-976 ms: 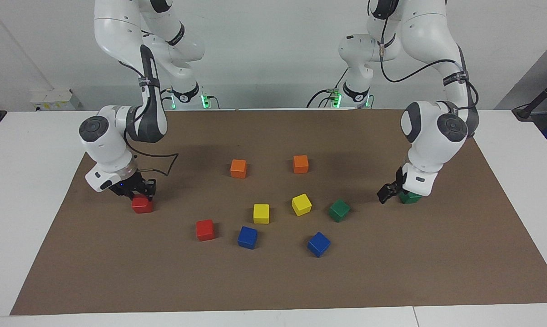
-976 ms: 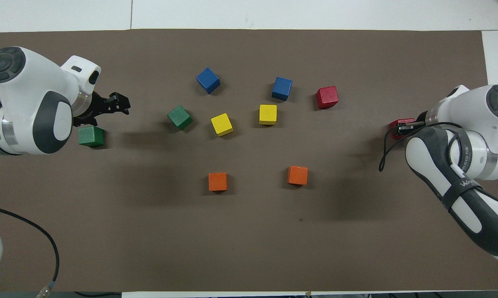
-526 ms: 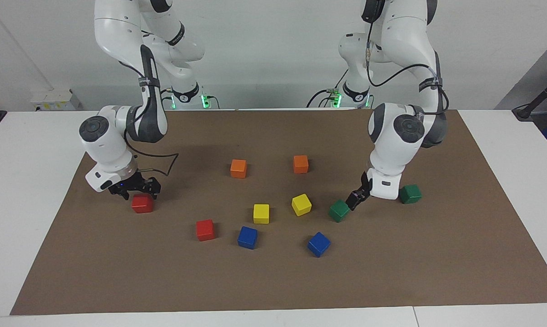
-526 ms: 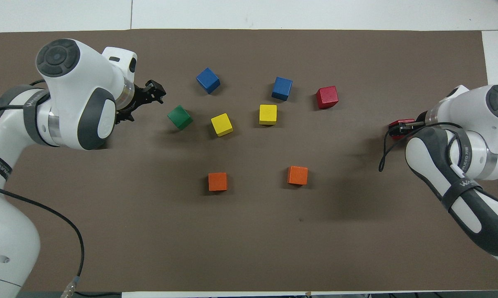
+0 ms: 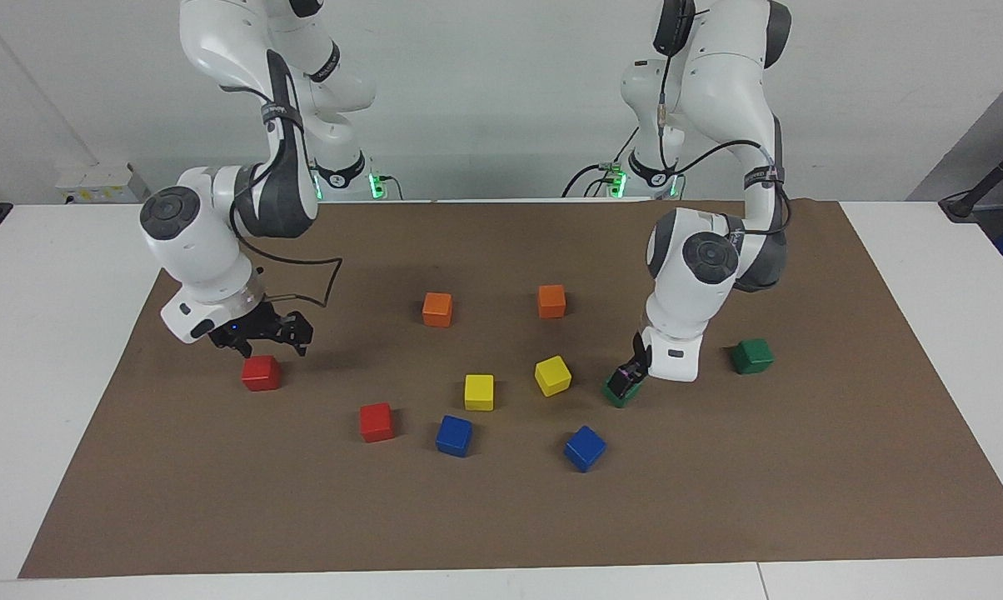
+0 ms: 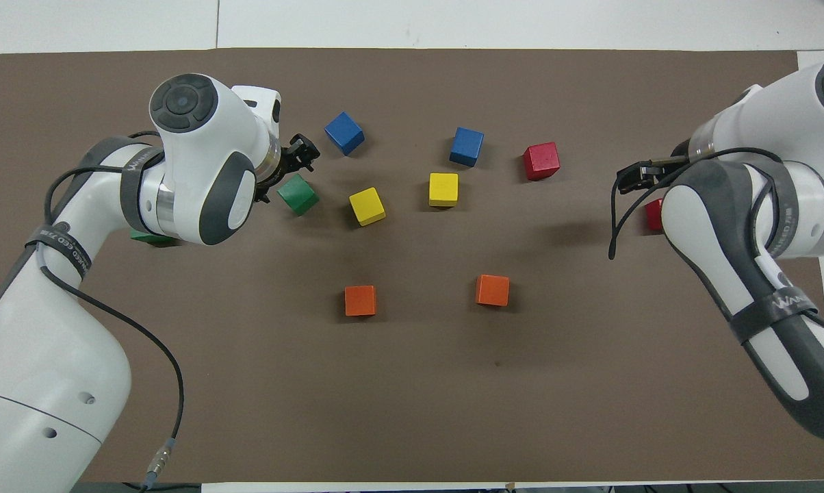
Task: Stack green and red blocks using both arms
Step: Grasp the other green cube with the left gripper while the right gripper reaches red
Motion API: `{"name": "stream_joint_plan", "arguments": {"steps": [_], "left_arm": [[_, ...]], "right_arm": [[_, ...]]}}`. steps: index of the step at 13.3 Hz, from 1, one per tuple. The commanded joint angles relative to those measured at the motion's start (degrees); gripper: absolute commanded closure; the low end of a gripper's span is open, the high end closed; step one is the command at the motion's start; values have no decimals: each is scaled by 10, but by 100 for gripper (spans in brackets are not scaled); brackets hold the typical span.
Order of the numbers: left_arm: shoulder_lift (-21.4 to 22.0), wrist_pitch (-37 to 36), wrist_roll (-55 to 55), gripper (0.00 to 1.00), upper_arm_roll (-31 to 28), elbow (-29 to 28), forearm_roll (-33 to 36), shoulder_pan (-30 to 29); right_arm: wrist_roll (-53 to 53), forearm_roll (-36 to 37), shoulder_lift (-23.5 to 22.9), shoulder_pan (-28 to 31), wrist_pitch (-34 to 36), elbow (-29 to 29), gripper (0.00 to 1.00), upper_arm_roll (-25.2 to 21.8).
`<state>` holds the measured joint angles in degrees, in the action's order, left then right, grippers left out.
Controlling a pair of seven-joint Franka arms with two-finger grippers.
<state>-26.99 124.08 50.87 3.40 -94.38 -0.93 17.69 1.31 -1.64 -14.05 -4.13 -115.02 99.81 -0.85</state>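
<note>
A: Where is the left gripper (image 5: 632, 375)?

B: Low at the tilted green block (image 5: 621, 390) beside the yellow block (image 5: 552, 375), corner toward the robots. Its fingers are open and do not grip it. The other green block (image 5: 751, 356) sits square, toward the left arm's end.

A: And the right gripper (image 5: 264, 333)?

B: Spread open, empty, above a red block (image 5: 260, 372); another red block (image 5: 376, 422) lies well apart.

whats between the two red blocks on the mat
Nothing: in the facing view only bare brown mat lies between the red block under the right claw and the red block beside the blue one.
</note>
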Motion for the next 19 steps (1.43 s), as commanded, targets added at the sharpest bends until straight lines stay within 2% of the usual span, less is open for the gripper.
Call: {"name": "stream_joint_plan", "arguments": {"steps": [1, 3, 9, 10, 11, 12, 13, 16, 17, 19], "left_arm": [[-3, 43, 13, 0, -9, -28, 28, 15], [0, 68, 14, 0, -9, -57, 30, 26], [2, 82, 13, 0, -9, -75, 30, 25], [2, 80, 13, 7, -9, -74, 30, 25], [2, 77, 13, 31, -9, -73, 30, 24], [2, 74, 14, 75, -9, -71, 29, 21], [3, 64, 14, 100, -9, -67, 27, 19], [4, -67, 5, 100, -10, 2, 33, 13], [27, -80, -24, 100, -9, -12, 36, 0], [99, -85, -121, 100, -7, -80, 30, -51]], "right_arm": [[18, 6, -73, -25, 49, -106, 0, 2], [44, 16, -108, -46, 55, -152, 0, 3], [44, 22, -199, -70, 33, -250, 0, 4], [44, 21, -208, -70, 28, -257, 0, 4], [45, 21, -214, -79, 14, -257, 0, 4], [46, 21, -221, -82, 9, -258, 0, 4], [46, 20, -226, -82, -3, -257, 0, 4], [59, 17, -238, -84, -46, -250, 0, 4], [60, 17, -237, -85, -58, -234, 0, 4], [60, 19, -236, -85, -75, -210, 0, 4]]}}
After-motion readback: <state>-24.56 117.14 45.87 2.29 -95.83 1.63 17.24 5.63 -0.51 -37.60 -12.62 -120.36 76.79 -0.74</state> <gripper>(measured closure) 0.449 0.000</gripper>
